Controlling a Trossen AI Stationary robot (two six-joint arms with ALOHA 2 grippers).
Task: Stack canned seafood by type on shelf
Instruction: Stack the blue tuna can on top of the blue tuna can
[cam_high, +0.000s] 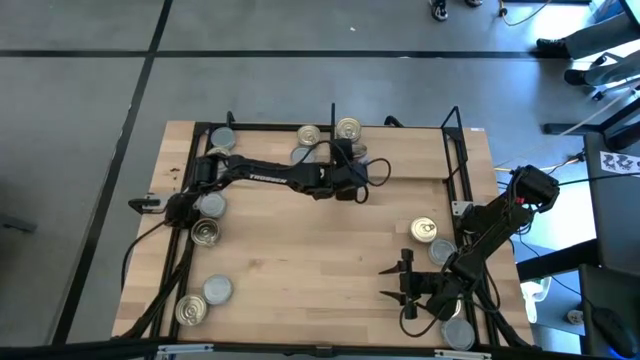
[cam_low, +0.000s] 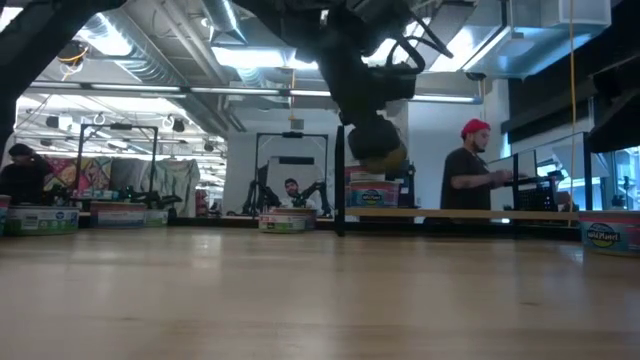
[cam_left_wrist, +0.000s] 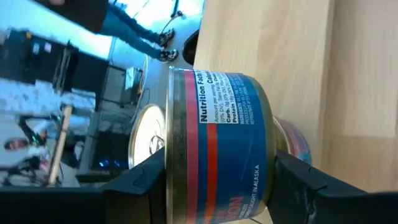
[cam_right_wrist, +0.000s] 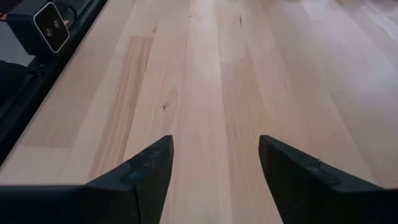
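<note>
The left claw (cam_left_wrist: 217, 180) is gripping a blue-and-red labelled can (cam_left_wrist: 217, 143) between its two fingers, holding it above the wooden shelf (cam_high: 400, 165) near the black divider (cam_high: 333, 125). Two gold-lidded cans (cam_high: 347, 128) are sitting just beside that divider at the shelf's back edge. The right claw (cam_right_wrist: 214, 168) is hanging over bare tabletop (cam_right_wrist: 205, 93), well apart from the divider, its fingers spread with nothing between them. More cans (cam_high: 424, 231) are lying near the right arm.
</note>
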